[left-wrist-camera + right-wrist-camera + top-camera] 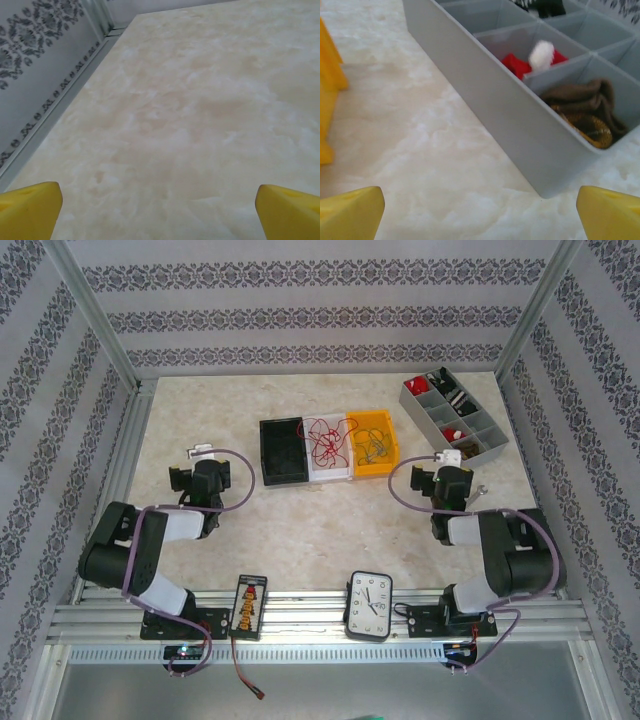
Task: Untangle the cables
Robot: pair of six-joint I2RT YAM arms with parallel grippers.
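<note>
Left gripper (pixel 159 214) wide open, holds nothing. Right gripper (pixel 480 215) wide open, holds nothing, grey box (pixel 485 100) just ahead. Cables well ahead, between both arms: red bunch (pixel 322 438) in white bin (pixel 330 473), dark bunch (pixel 372 445) in orange bin (pixel 388 466). Colours look split apart. Red bunch looks loopy, maybe more work left.

No legible text; clock (pixel 368 605) face markings too small to read

Bright, even light falls from above on my pale marbled tabletop (pixel 300 530) — shadows are faint and soft-edged in the lower half of the overhead frame. My right wrist picture is blurry: the grey plastic divided tray (pixel 485 115) looks smeared, and my yellow fingertips (pixel 350 212) at the bottom corners are out of focus.
</note>
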